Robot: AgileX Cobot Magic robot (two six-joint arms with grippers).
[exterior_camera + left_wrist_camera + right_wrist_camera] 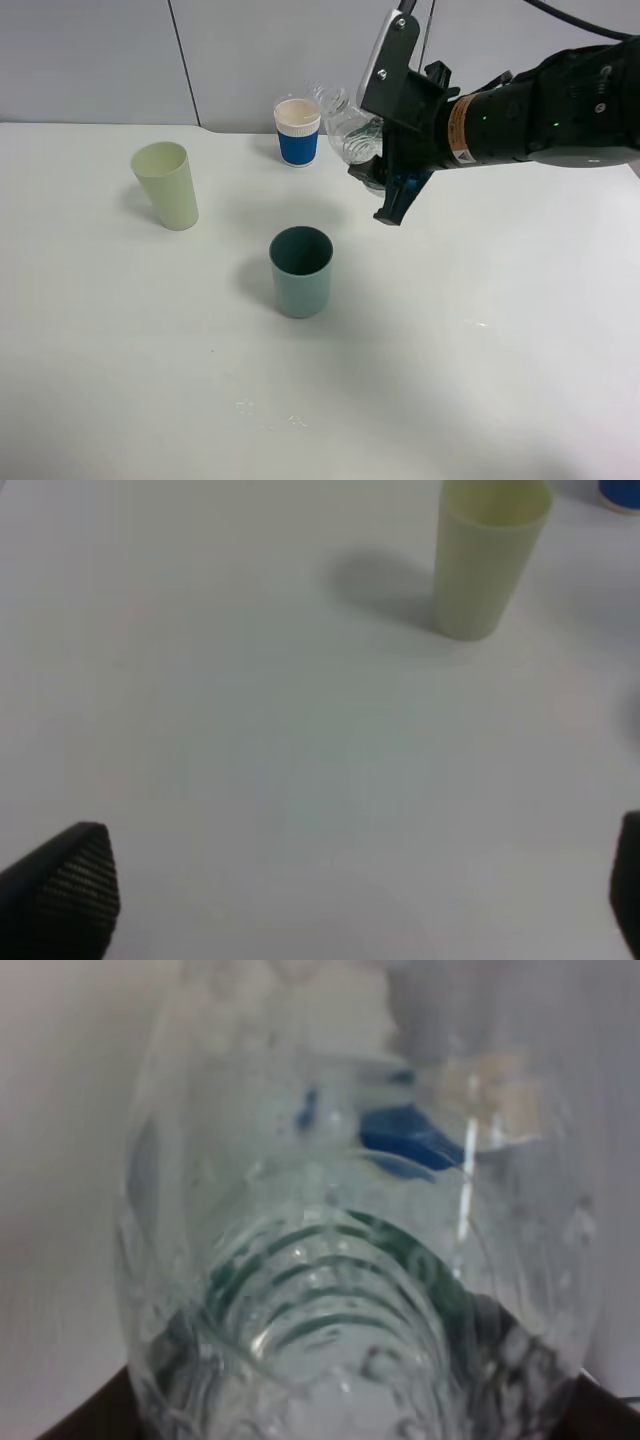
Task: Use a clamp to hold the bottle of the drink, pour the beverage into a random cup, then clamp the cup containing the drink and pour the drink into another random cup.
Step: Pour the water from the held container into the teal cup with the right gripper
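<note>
My right gripper [388, 190] is shut on the clear bottle [347, 128], holding it tilted in the air with its open neck toward the upper left, behind and to the right of the teal cup [301, 270]. In the right wrist view the bottle [340, 1260] fills the frame, with its wet walls. The teal cup stands upright mid-table, and I cannot tell what is in its dark inside. The pale yellow-green cup [166, 185] stands upright at the left. My left gripper [360, 880] is open over bare table, short of that cup [485, 560], and is out of the exterior view.
A blue paper cup with a white rim [298, 132] stands at the back, just left of the bottle's neck. The white table [450, 380] runs to a grey wall behind.
</note>
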